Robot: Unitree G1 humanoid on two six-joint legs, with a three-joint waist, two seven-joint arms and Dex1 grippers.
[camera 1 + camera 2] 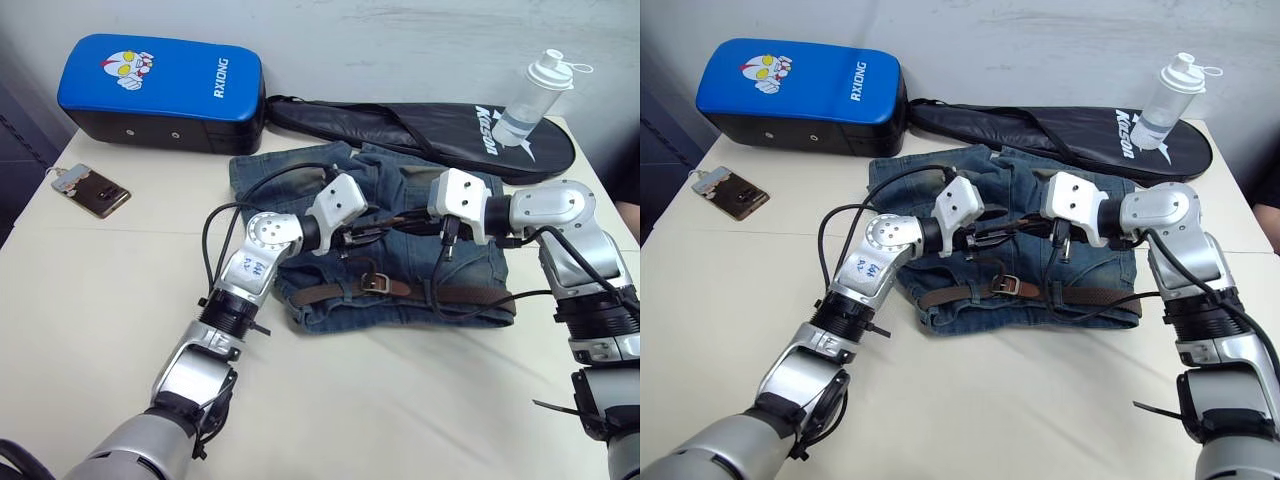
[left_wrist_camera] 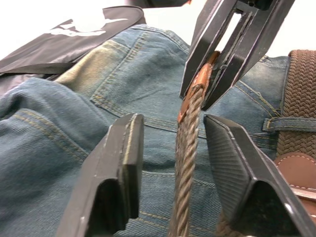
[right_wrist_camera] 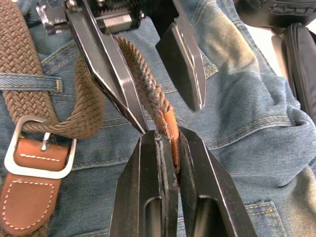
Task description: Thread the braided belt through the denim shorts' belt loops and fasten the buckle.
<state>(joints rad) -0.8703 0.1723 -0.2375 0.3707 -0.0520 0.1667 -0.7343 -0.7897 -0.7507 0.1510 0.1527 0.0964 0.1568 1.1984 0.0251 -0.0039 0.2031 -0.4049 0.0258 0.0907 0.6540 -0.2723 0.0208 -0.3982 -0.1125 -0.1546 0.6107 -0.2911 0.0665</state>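
The denim shorts lie flat on the table, their waistband toward me. Along that waistband runs the braided belt, passing under a belt loop. Its silver buckle rests at the middle of the waistband. The belt's free end rises off the shorts to a tan leather tip. My right gripper is shut on that tip. My left gripper is open, one finger on each side of the strap, just behind the right gripper.
A blue padded block stands at the back left. A black racket bag lies behind the shorts, with a clear bottle at its right end. A phone with a small cord loop lies at the left table edge.
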